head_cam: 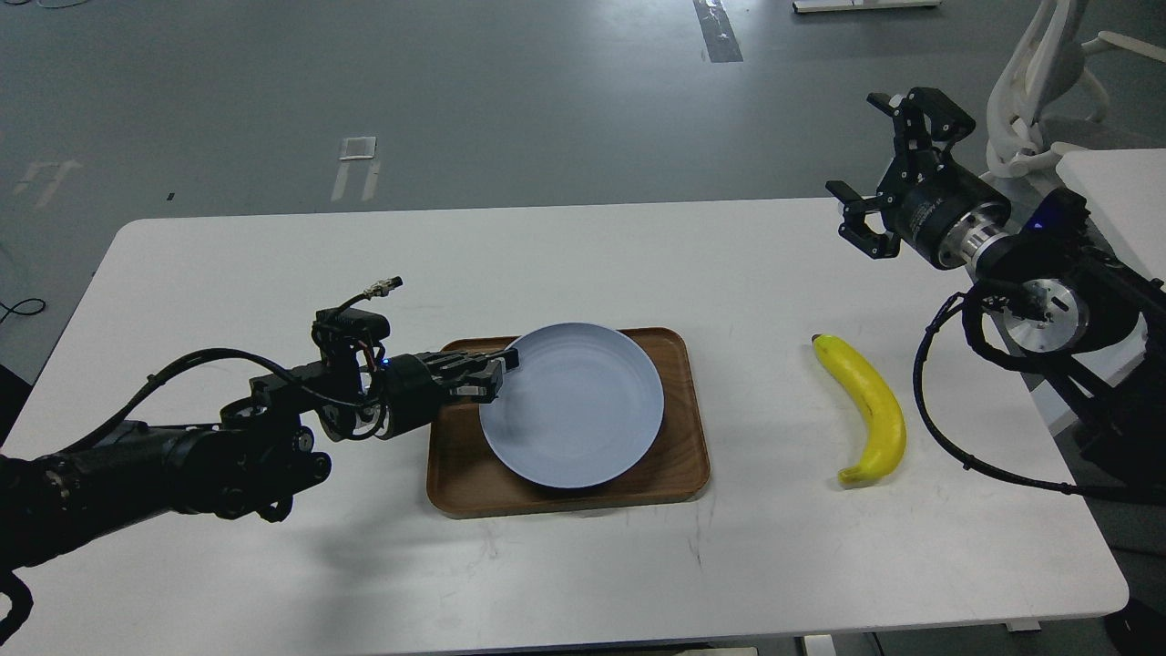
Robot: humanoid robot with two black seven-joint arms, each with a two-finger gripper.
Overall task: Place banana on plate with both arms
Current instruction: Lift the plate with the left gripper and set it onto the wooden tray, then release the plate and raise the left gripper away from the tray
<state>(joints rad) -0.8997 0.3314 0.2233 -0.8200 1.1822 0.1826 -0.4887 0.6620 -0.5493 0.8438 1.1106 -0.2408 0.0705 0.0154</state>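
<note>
The pale blue-grey plate point(574, 405) is held just over the brown wood-grain tray point(679, 456) at the table's middle. My left gripper point(501, 372) is shut on the plate's left rim, low over the tray's left side. The yellow banana point(865, 405) lies on the white table to the right of the tray, stem end away from me. My right gripper point(882, 164) is open and empty, held high above the table's far right, well behind the banana.
The white table point(273, 547) has bare room at front and left. A white office chair point(1038, 82) and another white surface point(1116, 191) stand at the far right. My right arm's black cable point(938, 437) loops close to the banana's right side.
</note>
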